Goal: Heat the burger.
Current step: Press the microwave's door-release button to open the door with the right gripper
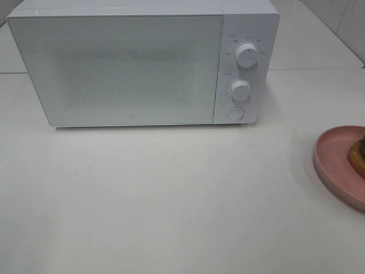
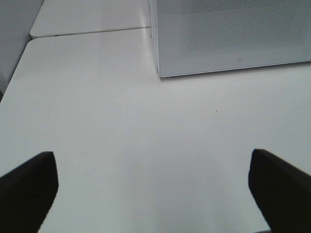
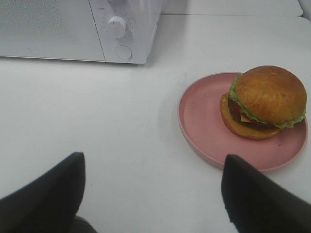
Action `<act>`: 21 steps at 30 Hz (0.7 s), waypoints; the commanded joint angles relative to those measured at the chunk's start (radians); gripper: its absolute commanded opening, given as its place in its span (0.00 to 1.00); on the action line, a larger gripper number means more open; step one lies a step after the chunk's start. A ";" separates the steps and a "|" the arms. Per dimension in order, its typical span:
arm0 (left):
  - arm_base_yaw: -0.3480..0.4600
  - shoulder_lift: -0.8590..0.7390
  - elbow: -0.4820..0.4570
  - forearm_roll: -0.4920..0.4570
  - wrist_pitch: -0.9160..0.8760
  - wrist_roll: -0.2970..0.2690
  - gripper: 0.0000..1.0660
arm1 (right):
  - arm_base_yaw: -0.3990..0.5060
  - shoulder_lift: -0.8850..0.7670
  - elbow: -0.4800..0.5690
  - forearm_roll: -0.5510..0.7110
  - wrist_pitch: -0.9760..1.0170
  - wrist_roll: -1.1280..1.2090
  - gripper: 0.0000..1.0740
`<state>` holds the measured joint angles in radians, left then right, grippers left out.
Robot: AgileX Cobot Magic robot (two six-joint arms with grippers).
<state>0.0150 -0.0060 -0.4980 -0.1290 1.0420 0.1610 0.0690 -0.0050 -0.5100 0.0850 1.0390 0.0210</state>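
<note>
**Both grippers wide, burger on its plate, oven door shut**

Left gripper: two dark fingers spread far apart, nothing between them, only bare white tabletop below. Hangs above the table, touching nothing.

Right gripper: jaws likewise parted wide and empty, over open table, short of the plate.

Round pink plate: flat on the table at the right side; in the high view only part of it shows at the right edge.

The burger: glossy golden-brown bun, green lettuce fringe, a bit of red tomato, yellow cheese and dark patty showing at the side. Sits upright on the plate, toward the side away from the microwave. In the high view only a sliver shows at the frame edge. Neither gripper is touching it.

White box-shaped microwave oven: farther back on the table, well apart from the plate, door closed, speckled window. Control panel on its right with two white round knobs, upper and lower, and a round white button under them.

Behind: pale tiled wall at the far right corner.
</note>
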 commanded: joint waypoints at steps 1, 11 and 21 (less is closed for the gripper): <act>-0.005 -0.025 0.003 -0.005 -0.004 -0.009 0.96 | -0.002 -0.025 0.000 0.005 -0.008 0.002 0.70; -0.005 -0.025 0.003 -0.005 -0.004 -0.009 0.96 | -0.002 -0.025 0.000 0.005 -0.008 0.002 0.70; -0.005 -0.025 0.003 -0.005 -0.004 -0.009 0.96 | -0.002 0.077 -0.054 0.039 -0.019 0.002 0.70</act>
<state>0.0150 -0.0060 -0.4980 -0.1290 1.0420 0.1610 0.0690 0.0260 -0.5370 0.1160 1.0370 0.0210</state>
